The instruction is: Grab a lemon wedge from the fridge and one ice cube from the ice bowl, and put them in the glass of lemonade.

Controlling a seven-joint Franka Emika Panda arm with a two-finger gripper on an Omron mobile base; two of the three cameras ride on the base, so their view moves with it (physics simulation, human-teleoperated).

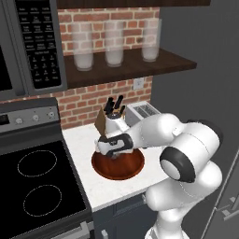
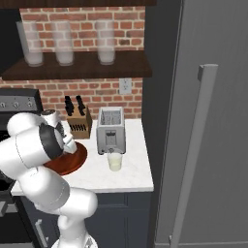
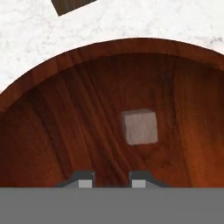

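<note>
The ice bowl, a wide reddish-brown wooden bowl, sits on the white counter beside the stove. One pale grey ice cube lies on the ice bowl's floor. My gripper hangs over the bowl pointing down, a little short of the cube. Its tips stand apart with nothing seen between them. The glass of lemonade stands in front of the toaster. The fridge is closed, with its pale bar handle facing me. The lemon wedge is out of view.
A toaster and a knife block stand behind the bowl against the brick wall. Three tall frosted glasses line the shelf above. The stove lies left of the counter, under the microwave.
</note>
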